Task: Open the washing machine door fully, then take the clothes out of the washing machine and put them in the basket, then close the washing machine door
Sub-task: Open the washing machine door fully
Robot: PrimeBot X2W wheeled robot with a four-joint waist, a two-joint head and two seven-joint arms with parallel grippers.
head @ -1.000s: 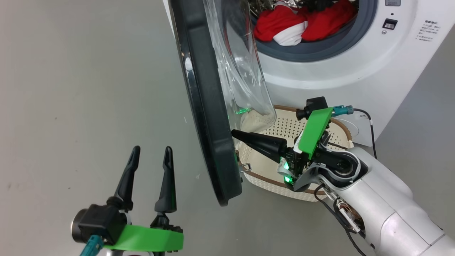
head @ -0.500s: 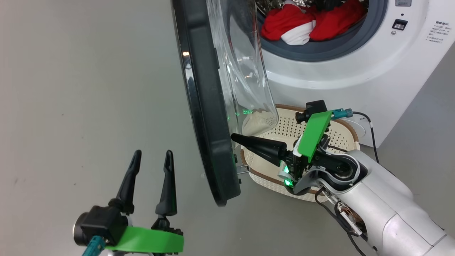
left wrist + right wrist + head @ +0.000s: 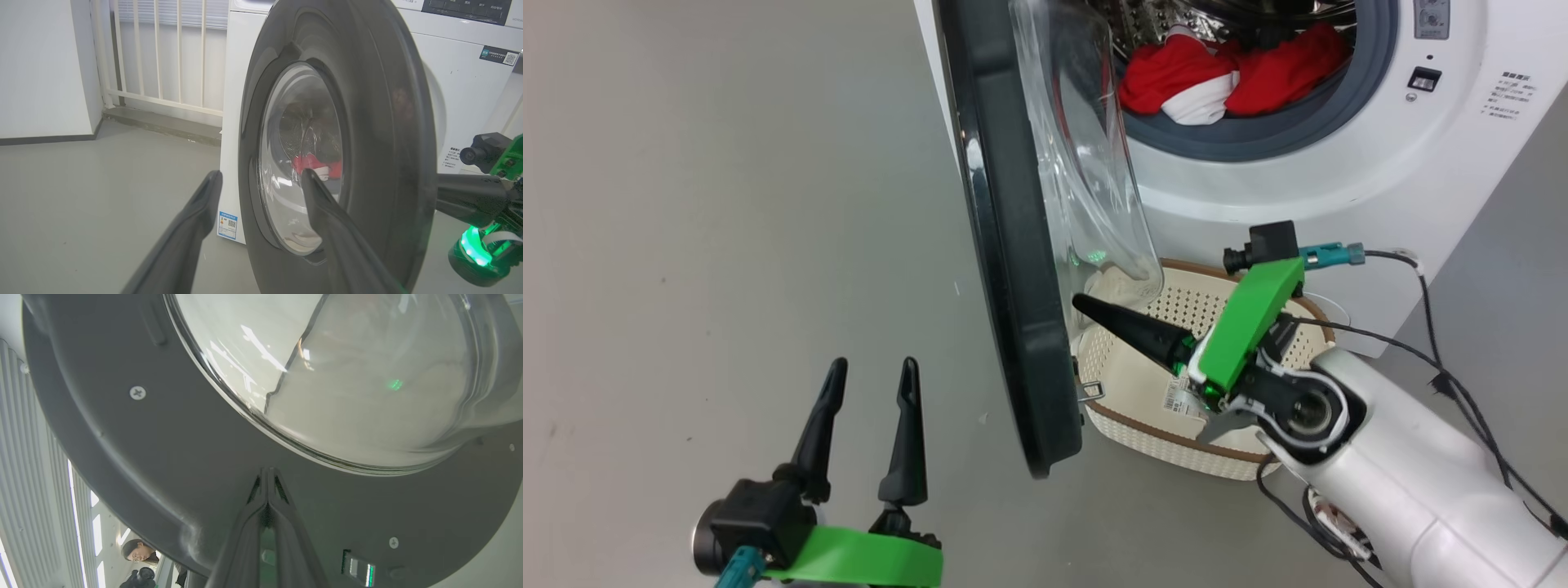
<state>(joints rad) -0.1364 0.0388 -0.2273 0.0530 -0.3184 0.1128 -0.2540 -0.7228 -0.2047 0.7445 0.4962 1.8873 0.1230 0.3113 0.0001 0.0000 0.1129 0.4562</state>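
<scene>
Grey floor (image 3: 727, 204): head view; one white washing machine (image 3: 1339, 180) stands on it.
Door: one washing machine door (image 3: 1005, 269), swung out and seen nearly edge-on, its glass bowl (image 3: 1086, 163) on the drum side.
Clothes: one red-and-white bundle, the clothes (image 3: 1225, 69), lying in the drum past the door's glass side.
Basket: one basket (image 3: 1127, 384) on the floor, just beside the door's lower edge.
Left gripper (image 3: 874, 365): on the door's outer side, apart from it; two fingers spread, nothing between them.
Right gripper (image 3: 1085, 304): on the door's inner side, over the basket; two fingers pressed together into one point at the door's inner rim.
Left wrist view: the door's black outer face (image 3: 392, 122) is ahead. The red clothes (image 3: 312, 163) show through its window. One blue sticker (image 3: 227, 224) is on the machine beside the door, and one white railing (image 3: 163, 53) stands behind. The two spread fingers (image 3: 196, 228) are short of the door.
Right wrist view: the closed tips (image 3: 267, 470) are against the door's dark inner rim (image 3: 163, 457), just below the glass bowl (image 3: 347, 375). One person (image 3: 137, 551) shows past the door's edge.
</scene>
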